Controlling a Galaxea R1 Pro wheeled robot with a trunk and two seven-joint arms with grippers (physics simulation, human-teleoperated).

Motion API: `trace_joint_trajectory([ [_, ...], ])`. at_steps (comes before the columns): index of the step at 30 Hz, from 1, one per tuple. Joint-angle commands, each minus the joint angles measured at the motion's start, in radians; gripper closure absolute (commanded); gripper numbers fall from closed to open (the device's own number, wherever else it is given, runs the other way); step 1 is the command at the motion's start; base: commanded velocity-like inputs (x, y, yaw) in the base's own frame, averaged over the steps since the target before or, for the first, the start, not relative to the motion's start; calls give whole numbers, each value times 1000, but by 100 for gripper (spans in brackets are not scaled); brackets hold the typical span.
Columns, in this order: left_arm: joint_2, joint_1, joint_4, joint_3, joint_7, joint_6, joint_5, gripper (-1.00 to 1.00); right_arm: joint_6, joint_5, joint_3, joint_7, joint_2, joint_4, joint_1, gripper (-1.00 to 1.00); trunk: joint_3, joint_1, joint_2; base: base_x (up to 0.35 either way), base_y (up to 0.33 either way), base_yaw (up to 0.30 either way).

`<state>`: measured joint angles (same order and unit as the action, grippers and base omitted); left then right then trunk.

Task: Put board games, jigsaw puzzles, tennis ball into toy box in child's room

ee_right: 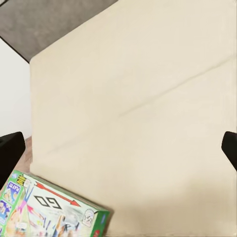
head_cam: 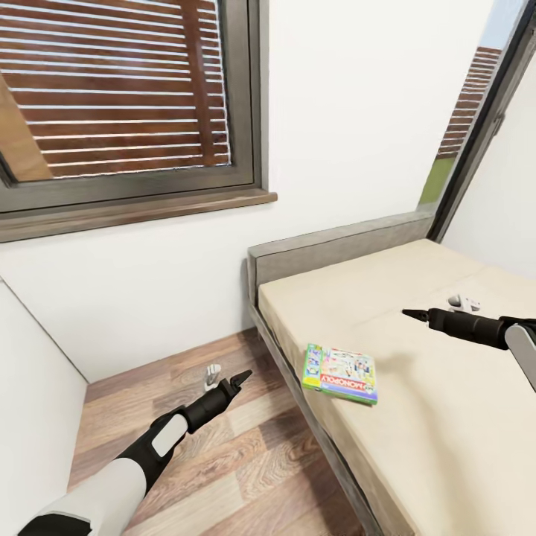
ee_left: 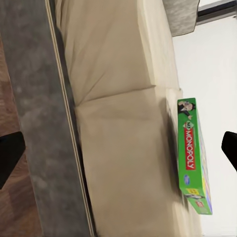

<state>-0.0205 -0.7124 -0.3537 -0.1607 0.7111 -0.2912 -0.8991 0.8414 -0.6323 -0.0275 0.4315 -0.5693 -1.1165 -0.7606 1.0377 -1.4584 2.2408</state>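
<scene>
1. The left gripper (head_cam: 240, 380) hangs over the wood floor (head_cam: 223, 476), at about nine o'clock from the Monopoly box (head_cam: 340, 374) and clear of the bed frame (head_cam: 298, 387). In the head view its tips look drawn to a point, but in the left wrist view the dark fingertips (ee_left: 10, 158) sit at opposite edges, so the fingers stand wide and hold nothing.
2. The Monopoly box, the one board game in view, lies flat on the beige mattress (head_cam: 447, 417), close to the bed's floor-side edge and well short of the headboard (head_cam: 335, 249) at about twelve o'clock.
3. By its look it is a light, stiff cardboard box with a slick printed lid, likely to skid on the mattress if nudged. Its face looks too broad for the jaws; I would pinch it across its thickness at the edge nearest the floor, where it nearly overhangs.
4. The right gripper (head_cam: 408, 314) hovers above the mattress at about two o'clock from the box, apart from it. Its fingertips (ee_right: 11, 153) also show wide apart, holding nothing.
</scene>
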Motion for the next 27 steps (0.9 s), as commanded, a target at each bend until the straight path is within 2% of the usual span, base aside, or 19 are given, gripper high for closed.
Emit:
trace_joint_trajectory([
  [1, 0, -1, 0, -3, 1, -9, -11, -100, 5, 2, -2, 5, 0, -2, 0, -100, 1, 0, 0, 0, 0, -216],
  [18, -2, -4, 1, -3, 3, -9, -13, -100, 5, 2, -2, 4, 0, -6, 3, -100, 1, 0, 0, 0, 0, -259],
  [27, -3, -5, -10, -3, 4, -10, -15, -100, 5, 2, -2, 4, 0, -8, 4, -100, 1, 0, 0, 0, 0, -79],
])
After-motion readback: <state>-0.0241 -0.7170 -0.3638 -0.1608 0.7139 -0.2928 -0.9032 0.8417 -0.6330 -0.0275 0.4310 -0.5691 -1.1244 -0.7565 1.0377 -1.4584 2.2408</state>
